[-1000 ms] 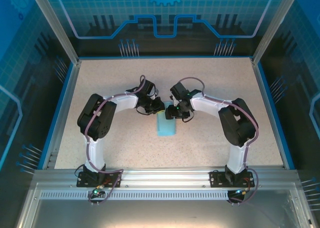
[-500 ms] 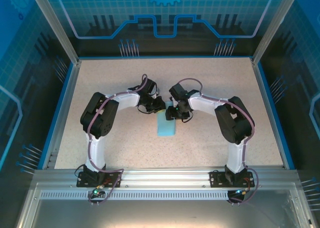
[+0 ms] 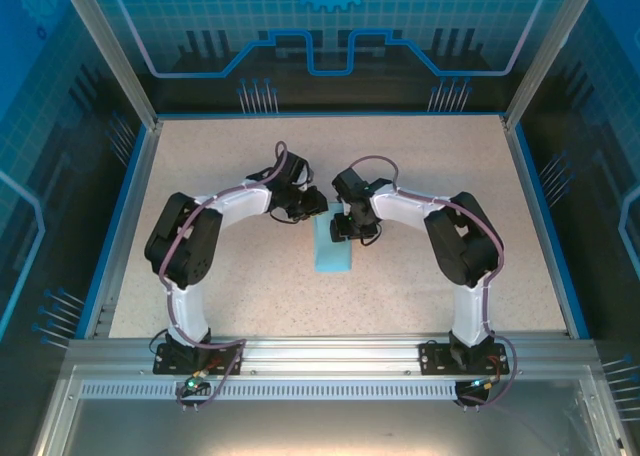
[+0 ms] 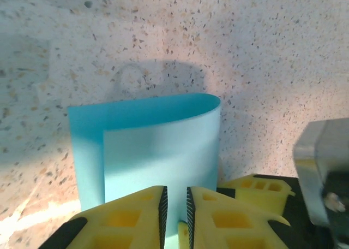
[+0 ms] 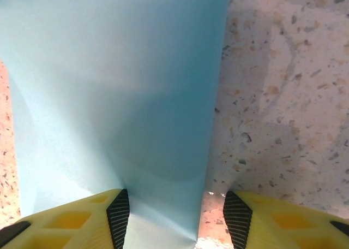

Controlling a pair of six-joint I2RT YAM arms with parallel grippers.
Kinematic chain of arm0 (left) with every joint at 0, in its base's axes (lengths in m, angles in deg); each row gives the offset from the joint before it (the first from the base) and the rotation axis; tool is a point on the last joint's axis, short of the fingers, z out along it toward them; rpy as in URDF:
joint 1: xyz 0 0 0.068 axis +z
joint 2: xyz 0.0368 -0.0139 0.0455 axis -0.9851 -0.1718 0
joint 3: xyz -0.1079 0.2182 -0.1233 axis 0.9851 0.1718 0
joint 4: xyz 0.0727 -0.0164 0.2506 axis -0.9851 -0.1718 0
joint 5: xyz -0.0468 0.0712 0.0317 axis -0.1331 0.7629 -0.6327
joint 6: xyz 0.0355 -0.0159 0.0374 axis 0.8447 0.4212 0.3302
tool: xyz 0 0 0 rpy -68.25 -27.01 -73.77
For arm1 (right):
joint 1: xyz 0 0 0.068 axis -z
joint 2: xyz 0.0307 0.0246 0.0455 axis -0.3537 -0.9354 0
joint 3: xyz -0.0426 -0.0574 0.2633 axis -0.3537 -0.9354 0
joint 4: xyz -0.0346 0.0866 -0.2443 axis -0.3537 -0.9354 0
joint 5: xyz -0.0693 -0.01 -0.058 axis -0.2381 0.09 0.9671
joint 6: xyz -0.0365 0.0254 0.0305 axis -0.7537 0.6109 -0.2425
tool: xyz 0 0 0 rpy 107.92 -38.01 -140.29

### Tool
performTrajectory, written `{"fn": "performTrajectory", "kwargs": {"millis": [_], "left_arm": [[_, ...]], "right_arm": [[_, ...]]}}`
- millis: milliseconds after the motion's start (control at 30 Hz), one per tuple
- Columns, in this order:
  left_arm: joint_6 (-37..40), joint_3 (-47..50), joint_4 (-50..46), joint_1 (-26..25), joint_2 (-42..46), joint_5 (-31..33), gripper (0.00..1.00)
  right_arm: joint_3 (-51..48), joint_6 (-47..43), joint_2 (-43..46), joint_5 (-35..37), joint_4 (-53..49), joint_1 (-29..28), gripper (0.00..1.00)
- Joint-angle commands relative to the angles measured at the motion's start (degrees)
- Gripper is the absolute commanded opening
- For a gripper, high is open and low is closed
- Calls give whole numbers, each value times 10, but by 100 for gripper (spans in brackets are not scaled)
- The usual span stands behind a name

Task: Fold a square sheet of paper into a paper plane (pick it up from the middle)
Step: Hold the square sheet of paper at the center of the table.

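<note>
The square sheet of paper (image 3: 333, 252) is pale blue and lies on the table folded over into a narrow rectangle, not a paper plane shape. Its rounded fold (image 4: 163, 104) runs along its right long edge. My left gripper (image 3: 318, 207) hovers at the sheet's far end. In the left wrist view this gripper (image 4: 175, 199) has its jaws a narrow slit apart, with the paper (image 4: 158, 156) showing beneath them. My right gripper (image 3: 343, 227) is open. It (image 5: 175, 208) straddles the sheet's (image 5: 109, 85) right edge, one pad over paper, the other over bare table.
The speckled table (image 3: 220, 276) has a blue rim (image 3: 120, 226) on each side and an aluminium rail (image 3: 330, 351) at the near edge. The yellow fingertips (image 4: 256, 186) of the right gripper sit close beside my left fingers. Both elbows bow outward, left (image 3: 180, 241) and right (image 3: 462, 241).
The left jaws have parted slightly. The left gripper has risen a little, and the arms' elbows have shifted. The sheet lies where it was.
</note>
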Motion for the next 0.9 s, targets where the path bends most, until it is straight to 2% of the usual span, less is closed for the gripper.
{"fn": "performTrajectory", "kwargs": {"millis": [0,867], "left_arm": [[-25,27,7,7,22,29,22],[-27,55,17,13,29,14,22]], "right_arm": [[-5,3,-44,23,-15,-12,55],[19,33,-81,50,-43,-27,65]]}}
